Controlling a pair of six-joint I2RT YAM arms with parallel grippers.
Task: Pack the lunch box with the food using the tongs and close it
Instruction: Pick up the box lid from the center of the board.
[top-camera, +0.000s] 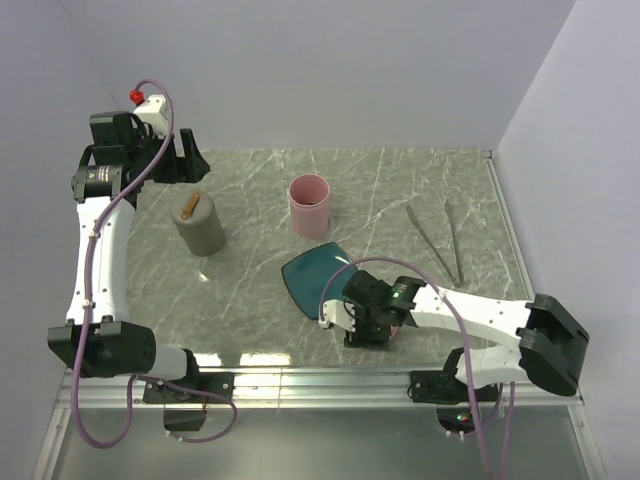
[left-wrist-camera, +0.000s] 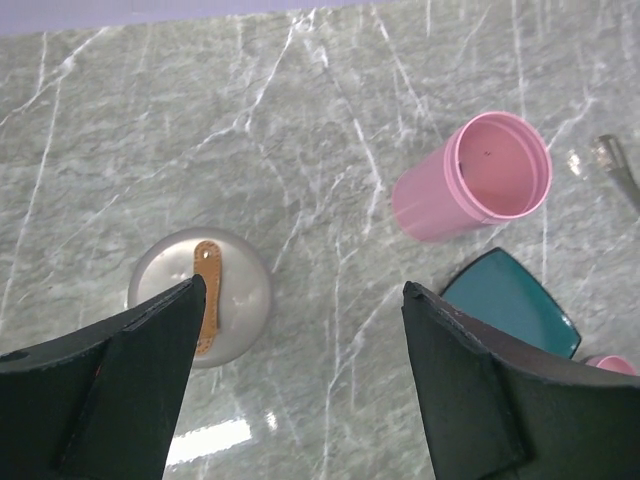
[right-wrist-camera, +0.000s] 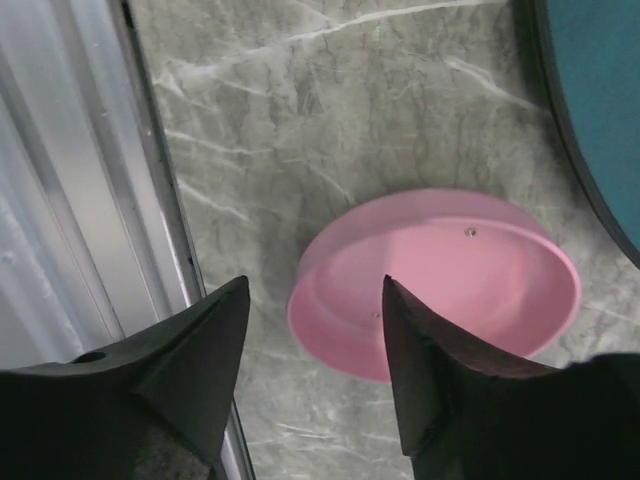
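The lunch box looks like the open pink round tub (top-camera: 309, 205) (left-wrist-camera: 475, 180) standing upright mid-table. Its shallow pink lid (right-wrist-camera: 440, 280) (left-wrist-camera: 612, 363) lies near the front edge. My right gripper (right-wrist-camera: 314, 285) (top-camera: 362, 325) hangs low over that lid, open, with the lid's near rim between the two jaws. The silver tongs (top-camera: 440, 240) (left-wrist-camera: 615, 165) lie at the right of the table. My left gripper (left-wrist-camera: 303, 290) (top-camera: 188, 160) is open, high at the back left, holding nothing. No food shows; the teal plate (top-camera: 315, 280) (left-wrist-camera: 510, 310) looks bare.
A grey round canister (top-camera: 200, 225) (left-wrist-camera: 200, 295) with a tan strap on its top stands left of the pink tub. The table's metal front rail (right-wrist-camera: 100, 200) runs just beside the right gripper's left finger.
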